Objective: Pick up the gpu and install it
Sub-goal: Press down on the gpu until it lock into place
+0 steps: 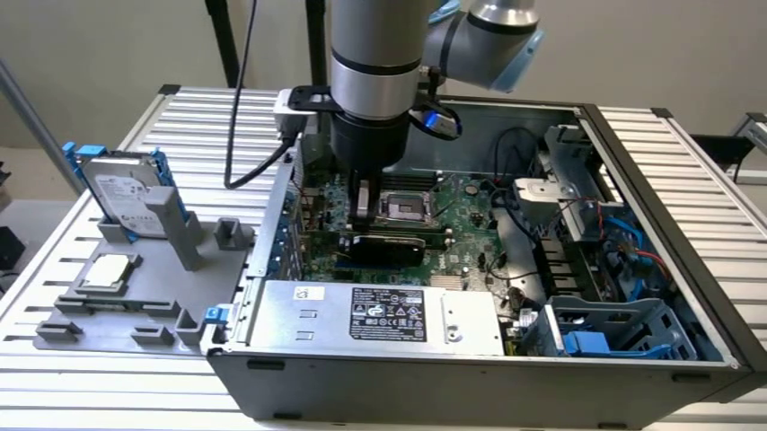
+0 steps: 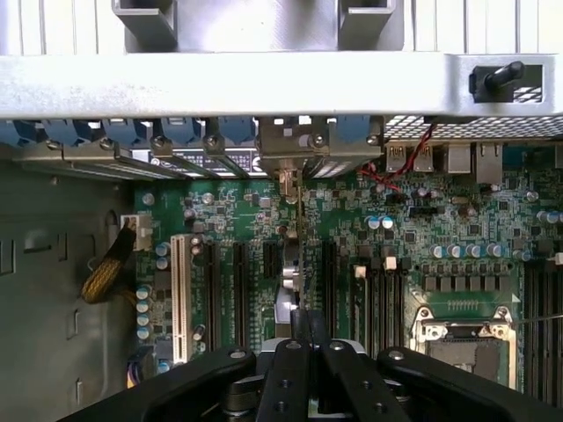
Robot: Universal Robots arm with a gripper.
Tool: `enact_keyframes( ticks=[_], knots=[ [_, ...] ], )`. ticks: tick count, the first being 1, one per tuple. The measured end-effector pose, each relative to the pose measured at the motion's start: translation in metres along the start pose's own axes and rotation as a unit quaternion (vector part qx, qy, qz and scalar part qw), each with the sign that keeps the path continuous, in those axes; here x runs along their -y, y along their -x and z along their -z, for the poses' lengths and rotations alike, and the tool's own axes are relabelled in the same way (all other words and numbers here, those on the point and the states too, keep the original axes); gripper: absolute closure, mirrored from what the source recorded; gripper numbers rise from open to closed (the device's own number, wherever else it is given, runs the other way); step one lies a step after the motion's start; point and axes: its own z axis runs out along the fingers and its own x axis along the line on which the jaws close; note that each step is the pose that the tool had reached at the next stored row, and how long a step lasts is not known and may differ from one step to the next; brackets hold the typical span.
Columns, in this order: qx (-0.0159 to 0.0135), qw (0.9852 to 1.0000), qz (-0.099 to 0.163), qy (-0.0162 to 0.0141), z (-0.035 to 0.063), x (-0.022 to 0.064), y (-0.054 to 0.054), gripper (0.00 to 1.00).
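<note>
**Clearance inside the open PC case**

Case (image 1: 671, 171) open on top; access from above only. The arm column drops through the middle, end effector (image 1: 365, 205) shut on the gpu (image 1: 381, 246), which stands on edge over the motherboard (image 1: 462, 211). Tight on both flanks: black expansion slots (image 2: 239, 294) run close alongside the card. Power supply (image 1: 377, 314) walls the near side. Drive cage (image 1: 576, 193) and blue cables (image 1: 630, 247) crowd the exterior view's right. CPU socket (image 1: 401, 208) area low, passable. Outside the case, hard drive (image 1: 120, 193) stands upright in the grey holder (image 1: 132, 305) on the desk (image 1: 204, 126).
</note>
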Motion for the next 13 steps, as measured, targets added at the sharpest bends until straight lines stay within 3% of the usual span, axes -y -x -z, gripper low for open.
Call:
enact_keyframes(
  ticks=[13],
  knots=[
    [-0.0005, 1.0, 0.0, 0.0002, -0.0097, 0.0004, -0.0001, 0.89]
  ],
)
